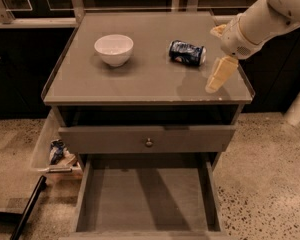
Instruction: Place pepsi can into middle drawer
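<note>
Pepsi can (187, 52) is lying sideways, and the gripper (218, 52), gaping wide just beside it, is likely needing to straddle its body squarely.

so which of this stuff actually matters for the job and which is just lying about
For the job:
- pepsi can, on its side on the cabinet top
- middle drawer, open, floor bare
- gripper, open, just right of the can

Lying about:
- white bowl on the top
- crumpled wrapper, low on the left
- knobbed drawer front
</note>
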